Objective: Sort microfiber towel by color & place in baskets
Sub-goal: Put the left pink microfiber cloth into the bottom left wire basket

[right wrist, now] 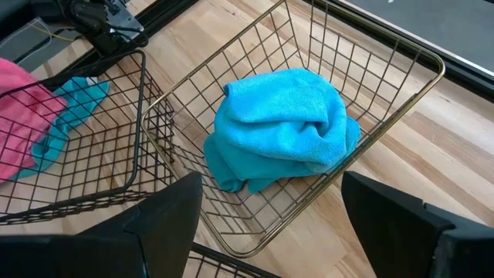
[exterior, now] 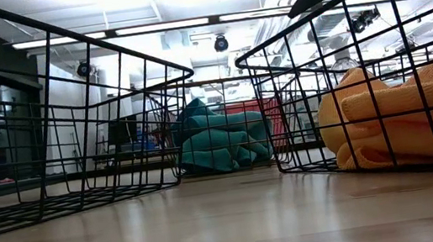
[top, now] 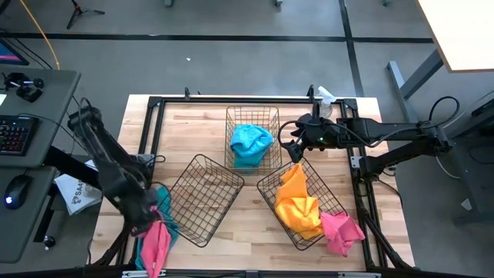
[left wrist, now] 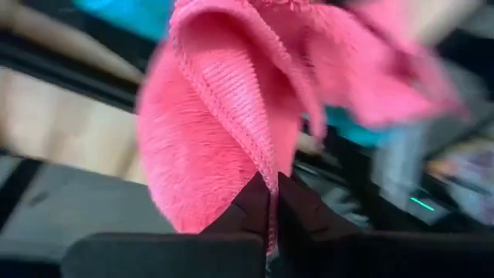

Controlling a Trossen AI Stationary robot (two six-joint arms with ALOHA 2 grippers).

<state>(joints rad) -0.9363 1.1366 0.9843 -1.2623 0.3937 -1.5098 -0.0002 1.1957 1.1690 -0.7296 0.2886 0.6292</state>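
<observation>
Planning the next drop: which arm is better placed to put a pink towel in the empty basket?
Left. The left gripper is shut on a pink towel beside the empty basket; the right gripper hovers open by the turquoise towel's basket.

A clear spray bottle [top: 325, 98] stands at the table's far edge; a keyboard [top: 15, 133] and mouse [top: 17, 189] sit on a side desk [top: 54, 85]
</observation>
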